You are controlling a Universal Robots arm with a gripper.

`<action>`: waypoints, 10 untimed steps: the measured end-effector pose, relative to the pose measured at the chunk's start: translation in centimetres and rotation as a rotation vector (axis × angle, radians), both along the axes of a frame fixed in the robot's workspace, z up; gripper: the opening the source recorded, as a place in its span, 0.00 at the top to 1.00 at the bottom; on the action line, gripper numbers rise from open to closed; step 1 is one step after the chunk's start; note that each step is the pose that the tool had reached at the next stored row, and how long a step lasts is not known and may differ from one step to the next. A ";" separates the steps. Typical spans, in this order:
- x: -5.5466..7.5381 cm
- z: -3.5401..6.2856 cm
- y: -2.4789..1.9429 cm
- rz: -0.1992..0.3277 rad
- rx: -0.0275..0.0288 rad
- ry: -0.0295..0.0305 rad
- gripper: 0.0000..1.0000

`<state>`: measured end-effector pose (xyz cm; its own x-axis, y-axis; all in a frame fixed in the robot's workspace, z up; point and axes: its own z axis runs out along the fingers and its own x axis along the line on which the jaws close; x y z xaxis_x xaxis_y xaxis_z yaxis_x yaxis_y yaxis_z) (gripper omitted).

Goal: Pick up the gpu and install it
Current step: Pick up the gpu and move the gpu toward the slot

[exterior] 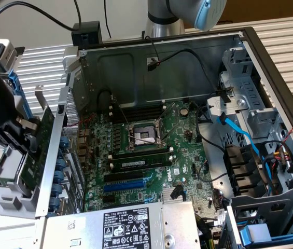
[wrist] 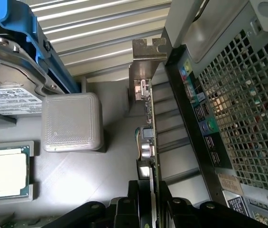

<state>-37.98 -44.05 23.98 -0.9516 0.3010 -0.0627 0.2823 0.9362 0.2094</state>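
The gpu (exterior: 42,132) is clamped edge-on in the closed gripper (wrist: 149,202), just outside the perforated rear wall (wrist: 247,95) of the open computer case (exterior: 136,67). It is held by one end, with the silver bracket (wrist: 148,50) kept away from the gripper, probably so the card stays square for a motherboard (exterior: 151,150) slot.

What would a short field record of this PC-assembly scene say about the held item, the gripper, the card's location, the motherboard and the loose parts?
Held item: gpu, seen edge-on, silver bracket at its far end
Gripper: gripper closed on the gpu's edge
Card location: outside the computer case, at the exterior view's left, beside its perforated rear panel
Motherboard: motherboard lies in the open case; blue expansion slot has no card in it
Loose parts: CPU and hard drive lie outside the case
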 end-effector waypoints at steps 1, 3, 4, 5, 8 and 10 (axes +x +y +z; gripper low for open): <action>0.0 0.12 0.00 0.000 0.0000 0.0000 0.72; 0.0 0.37 -0.02 0.000 0.0001 0.0000 0.72; 0.0 0.50 -0.03 0.000 0.0000 0.0000 0.72; 0.0 0.62 -0.04 0.000 0.0000 0.0000 0.72; 0.0 0.91 -0.08 0.000 0.0001 -0.0001 0.72; 0.0 1.14 -0.13 0.000 0.0001 0.0000 0.72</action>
<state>-37.98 -44.17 25.12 -0.9517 0.3006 -0.0627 0.2819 0.9363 0.2094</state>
